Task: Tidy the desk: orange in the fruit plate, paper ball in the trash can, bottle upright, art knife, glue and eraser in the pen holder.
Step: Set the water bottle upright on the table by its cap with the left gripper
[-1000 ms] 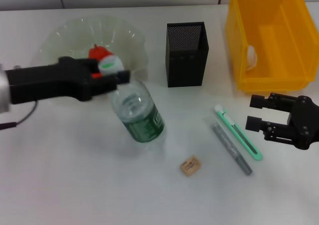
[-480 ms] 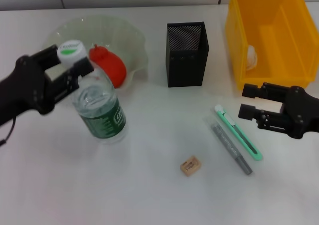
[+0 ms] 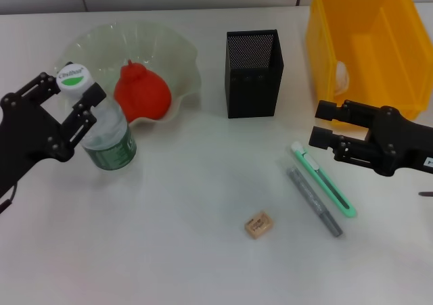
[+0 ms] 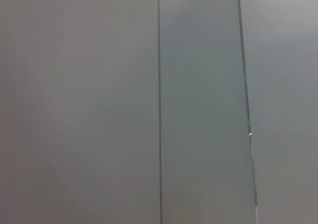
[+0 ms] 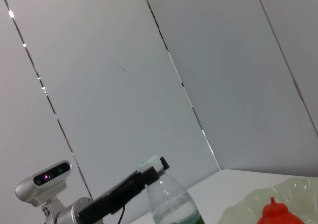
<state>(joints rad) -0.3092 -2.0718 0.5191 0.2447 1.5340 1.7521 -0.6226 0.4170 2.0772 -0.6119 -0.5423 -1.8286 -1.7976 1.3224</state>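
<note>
The clear bottle (image 3: 105, 132) with a green label and white cap stands upright on the table in front of the fruit plate's left part. My left gripper (image 3: 67, 92) is shut around its neck just under the cap. The bottle (image 5: 171, 204) and left gripper (image 5: 149, 172) also show in the right wrist view. The orange (image 3: 141, 92) lies in the plate. My right gripper (image 3: 323, 124) is open and empty, just above and right of the green art knife (image 3: 325, 180). The grey glue stick (image 3: 314, 202) lies beside the knife. The tan eraser (image 3: 258, 224) lies nearer the front. The paper ball (image 3: 342, 75) lies in the yellow trash can (image 3: 379, 92).
The black mesh pen holder (image 3: 254, 72) stands at the back middle, between the plate and the trash can. The left wrist view shows only a grey wall. The orange (image 5: 280, 214) and plate rim (image 5: 298, 191) show in the right wrist view.
My left gripper has swung the bottle from tilted in mid-table to upright in front of the plate's left part. My right gripper has moved left and back, toward the art knife's top.
</note>
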